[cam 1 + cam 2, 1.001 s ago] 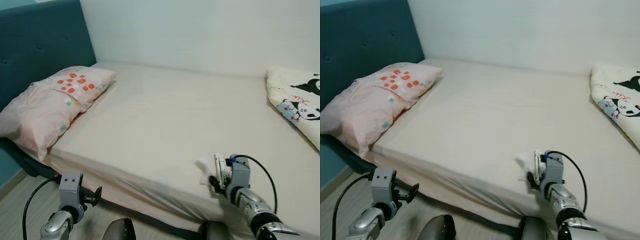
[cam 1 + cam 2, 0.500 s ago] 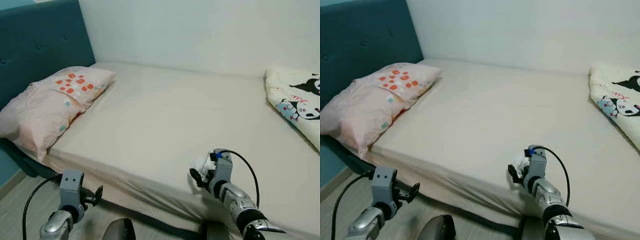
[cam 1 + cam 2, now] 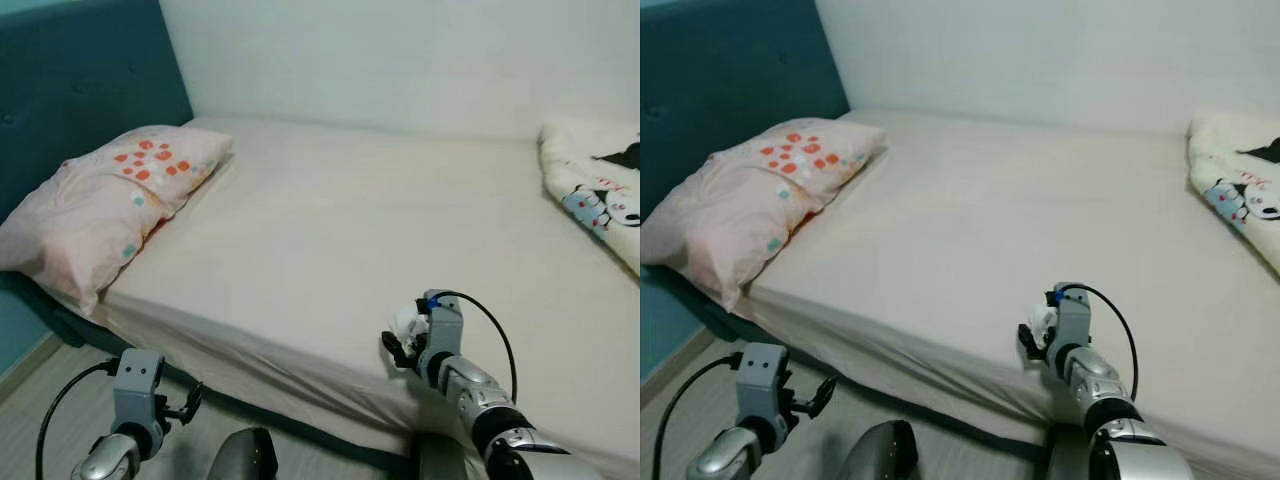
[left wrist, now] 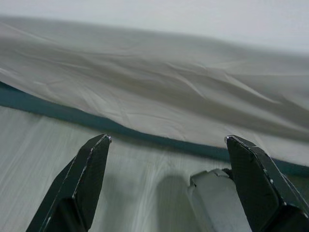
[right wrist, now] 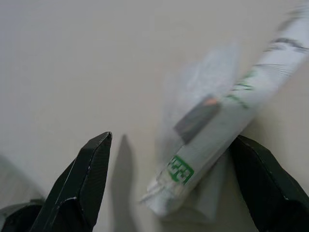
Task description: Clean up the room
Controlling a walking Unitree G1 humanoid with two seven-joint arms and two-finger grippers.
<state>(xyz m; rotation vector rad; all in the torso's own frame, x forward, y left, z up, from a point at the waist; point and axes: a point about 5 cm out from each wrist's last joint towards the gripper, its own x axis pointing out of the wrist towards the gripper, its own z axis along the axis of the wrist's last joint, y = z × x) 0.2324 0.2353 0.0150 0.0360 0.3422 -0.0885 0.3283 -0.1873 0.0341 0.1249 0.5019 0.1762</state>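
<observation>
Right gripper at lower centre-right of the head views, fingers spread wide around a white plastic wrapper lying on the cream bed sheet, not clamped, left gripper lower left, fingers apart, empty, above floor, floral pillow upper left

The white packet is blurred, its green print unreadable, and the cartoon blanket is cut off.

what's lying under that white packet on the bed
The white packet rests on a pale folded piece, both on the beige bed sheet, between the open right pincer fingers. Anything beneath is covered.
</observation>
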